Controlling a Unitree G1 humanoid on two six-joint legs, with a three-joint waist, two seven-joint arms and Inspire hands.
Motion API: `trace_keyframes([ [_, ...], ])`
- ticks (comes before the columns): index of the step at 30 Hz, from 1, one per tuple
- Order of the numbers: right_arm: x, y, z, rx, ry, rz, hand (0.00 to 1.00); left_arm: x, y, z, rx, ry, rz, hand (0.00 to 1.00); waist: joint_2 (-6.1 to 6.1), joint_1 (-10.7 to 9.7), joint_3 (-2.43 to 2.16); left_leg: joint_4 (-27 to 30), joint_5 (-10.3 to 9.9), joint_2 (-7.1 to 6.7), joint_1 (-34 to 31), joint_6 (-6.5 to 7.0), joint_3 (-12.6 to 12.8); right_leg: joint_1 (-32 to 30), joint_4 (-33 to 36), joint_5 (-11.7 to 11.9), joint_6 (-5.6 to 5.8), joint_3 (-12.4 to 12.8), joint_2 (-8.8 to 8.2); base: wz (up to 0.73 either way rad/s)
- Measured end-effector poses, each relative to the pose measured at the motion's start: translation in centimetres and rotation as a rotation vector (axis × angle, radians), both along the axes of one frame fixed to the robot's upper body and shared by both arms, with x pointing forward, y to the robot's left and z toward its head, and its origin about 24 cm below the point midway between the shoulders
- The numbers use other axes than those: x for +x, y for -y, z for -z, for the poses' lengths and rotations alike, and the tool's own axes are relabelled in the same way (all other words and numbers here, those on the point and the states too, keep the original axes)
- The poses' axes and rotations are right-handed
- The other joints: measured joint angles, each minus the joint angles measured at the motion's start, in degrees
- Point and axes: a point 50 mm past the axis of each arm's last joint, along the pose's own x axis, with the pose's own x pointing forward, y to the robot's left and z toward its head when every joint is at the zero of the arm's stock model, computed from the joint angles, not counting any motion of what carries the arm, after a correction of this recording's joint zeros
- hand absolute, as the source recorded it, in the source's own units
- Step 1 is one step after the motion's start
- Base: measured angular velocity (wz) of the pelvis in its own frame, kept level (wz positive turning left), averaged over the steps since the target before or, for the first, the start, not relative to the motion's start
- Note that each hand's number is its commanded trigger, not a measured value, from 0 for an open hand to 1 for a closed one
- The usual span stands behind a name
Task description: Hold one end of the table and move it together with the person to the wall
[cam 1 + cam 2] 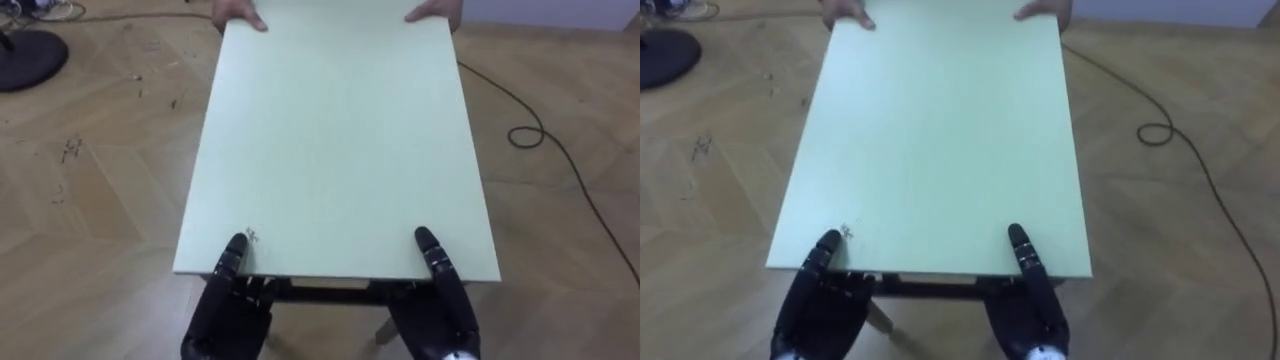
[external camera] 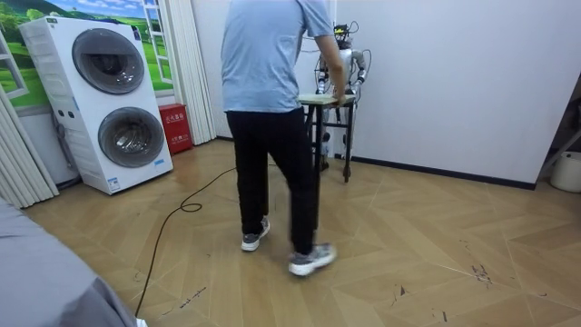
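Left hand [image 1: 230,305], right hand [image 1: 445,300] at table [image 1: 330,140] edge; grasp perhaps hidden underneath.

Home laundry room: stacked washers [image 2: 113,100], curtains [image 2: 191,64], herringbone wood floor [image 2: 436,245].

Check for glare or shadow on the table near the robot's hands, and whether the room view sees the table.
Left eye view: the table is evenly lit, no glare; left hand and right hand sit dark at its shaded near edge. Room view: the person stands in front, covering part of it.
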Motion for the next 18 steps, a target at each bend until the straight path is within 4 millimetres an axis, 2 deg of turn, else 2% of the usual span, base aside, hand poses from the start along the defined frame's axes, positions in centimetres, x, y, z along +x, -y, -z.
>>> trace_keyframes([
  [2, 0.1, -0.1, -0.1, -0.006, 0.006, -0.006, 1.0, 0.0, -0.1, -0.1, 0.002, 0.006, -0.009, 1.0, -0.42, 0.9, 0.25, 0.0, 0.1, 0.05, -0.4, -0.13, -0.4, -0.1, 0.0, -0.1, -0.09, -0.6, -0.04, 0.11],
  [6, 0.3, 0.0, -0.2, -0.011, 0.013, -0.015, 1.0, -0.3, -0.2, -0.3, 0.003, 0.011, -0.018, 1.0, -0.44, 1.0, 0.3, 0.5, 0.2, 0.03, -1.6, -0.2, -2.7, 0.7, -1.0, -0.1, 0.0, -3.1, -0.2, 0.35],
  [8, 0.7, 0.0, -0.4, -0.018, 0.026, -0.023, 1.0, -0.3, -0.1, -0.3, 0.001, 0.018, -0.026, 1.0, 0.01, 1.2, 0.32, 1.5, 0.2, -0.11, -3.1, -0.17, -4.1, 0.7, -1.1, -0.6, 0.42, -4.4, -0.26, 0.37],
  [11, 1.4, -0.1, -0.7, -0.024, 0.043, -0.033, 1.0, -0.1, 0.1, -0.4, -0.023, 0.026, -0.044, 1.0, 1.14, 1.0, 0.24, 3.1, 0.3, -0.2, -4.7, 0.02, -6.1, 0.7, -0.8, -0.9, 0.17, -6.0, -0.32, 0.35],
  [13, 1.8, -0.1, -0.8, -0.042, 0.045, -0.041, 1.0, -0.2, 0.2, -0.4, -0.028, 0.025, -0.051, 1.0, 1.86, 1.0, 0.29, 3.2, 0.3, -0.27, -4.7, 0.02, -6.5, 1.2, -0.7, -1.2, 0.28, -6.8, -0.49, 0.23],
  [14, 1.9, 0.1, -0.9, -0.052, 0.045, -0.044, 1.0, -0.2, 0.2, -0.4, -0.027, 0.025, -0.054, 1.0, 2.3, 1.0, 0.32, 3.3, 0.3, -0.34, -4.7, 0.02, -6.9, 1.6, -0.6, -1.5, 0.33, -8.1, -1.05, 0.24],
  [18, 1.8, 0.1, -0.8, -0.058, 0.043, -0.046, 1.0, -0.3, 0.2, -0.3, -0.031, 0.018, -0.052, 1.0, 2.86, -0.1, 0.34, 3.5, 0.4, -0.41, -5.1, -0.04, -7.3, 2.4, 0.8, -3.0, 0.94, -9.9, -2.06, 0.45],
])
